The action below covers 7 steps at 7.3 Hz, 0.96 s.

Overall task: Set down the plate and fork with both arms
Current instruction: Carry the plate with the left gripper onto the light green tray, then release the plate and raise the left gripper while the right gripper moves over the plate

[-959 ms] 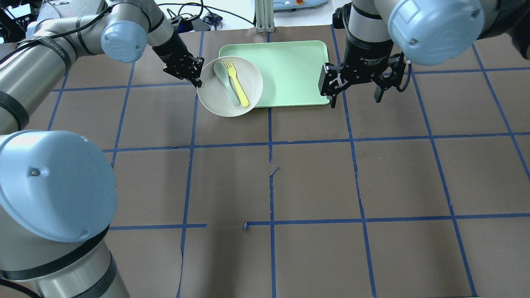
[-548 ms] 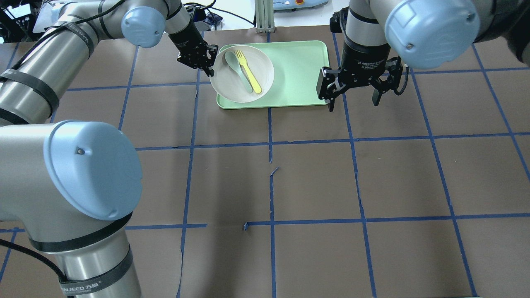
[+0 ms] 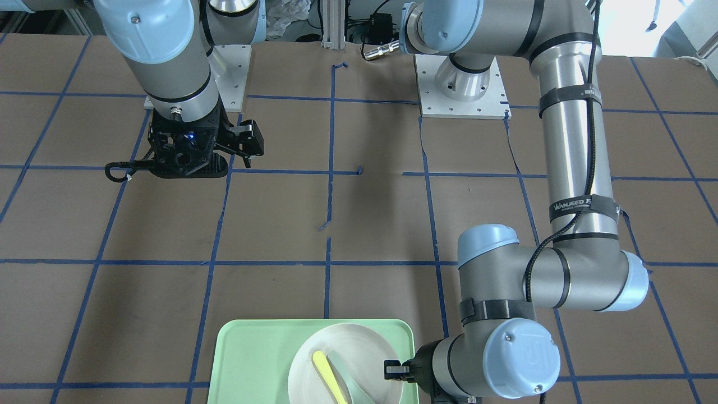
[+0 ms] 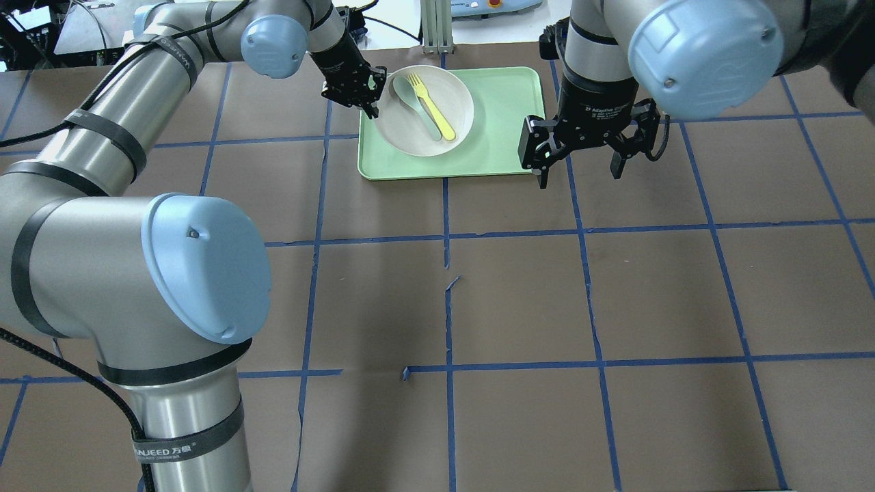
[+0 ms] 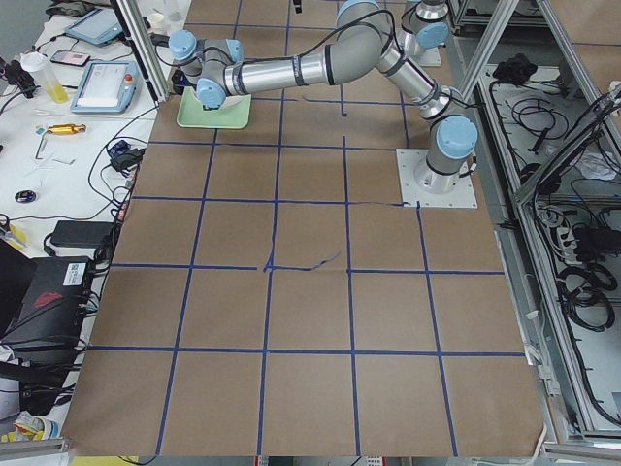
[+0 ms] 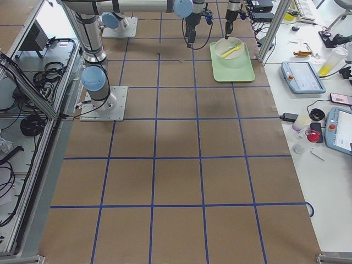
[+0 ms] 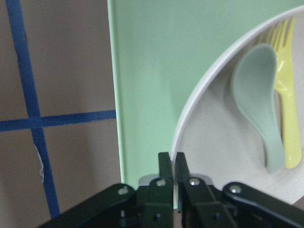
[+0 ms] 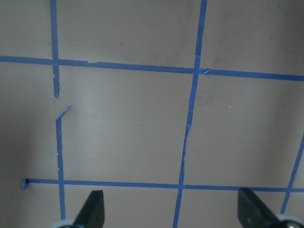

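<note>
I am reading the plate as sitting over the left half of the tray, with its rim reaching the tray's far edge and left edge. I cannot tell whether the plate is resting on the tray or hanging just above it. The fork is lying inside the plate, tines pointing toward the tray's far edge. The spoon is lying alongside it, touching it, on the side nearer the tray's left edge.

The left gripper is reaching in over the tray's left edge. In the left wrist view I am seeing its fingers pressed together on the plate's rim, clamping it.

The right gripper is hanging high over the open table, in front of the tray's near right corner and apart from the tray. Its fingers are standing wide apart and gripping nothing; the right wrist view is showing only the brown table with blue tape lines between them.
</note>
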Motion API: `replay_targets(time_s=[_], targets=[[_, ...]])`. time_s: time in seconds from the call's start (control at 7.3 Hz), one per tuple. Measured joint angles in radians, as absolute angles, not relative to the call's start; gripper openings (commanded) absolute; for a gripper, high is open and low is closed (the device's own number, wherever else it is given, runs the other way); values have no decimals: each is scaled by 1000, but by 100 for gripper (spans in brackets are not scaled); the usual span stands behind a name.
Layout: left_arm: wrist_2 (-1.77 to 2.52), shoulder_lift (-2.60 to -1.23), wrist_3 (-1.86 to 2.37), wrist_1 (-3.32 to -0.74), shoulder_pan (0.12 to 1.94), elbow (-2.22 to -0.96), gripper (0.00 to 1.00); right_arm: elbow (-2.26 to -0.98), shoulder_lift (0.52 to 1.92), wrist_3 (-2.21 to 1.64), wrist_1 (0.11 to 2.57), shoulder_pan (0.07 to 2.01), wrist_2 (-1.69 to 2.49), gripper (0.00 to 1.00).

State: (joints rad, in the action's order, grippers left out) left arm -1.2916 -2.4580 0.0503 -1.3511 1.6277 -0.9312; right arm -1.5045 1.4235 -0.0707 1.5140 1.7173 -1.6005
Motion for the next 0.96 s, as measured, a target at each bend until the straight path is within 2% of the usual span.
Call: replay_targets(time_s=[0.55,0.68,0.96], targets=[[-1252,-2488,71,-1304,1649,-931,1,-1505,1424,-72,1515,1720,-1601,100],[-1255,-2490,56,-1302,1656,-937,43,-1505,1424,-72,1515,1721,-1601,100],[-1261,-2489,33,-1298,1664,-946,68,-1503,1423,-72,1516,1721,-1600,100]])
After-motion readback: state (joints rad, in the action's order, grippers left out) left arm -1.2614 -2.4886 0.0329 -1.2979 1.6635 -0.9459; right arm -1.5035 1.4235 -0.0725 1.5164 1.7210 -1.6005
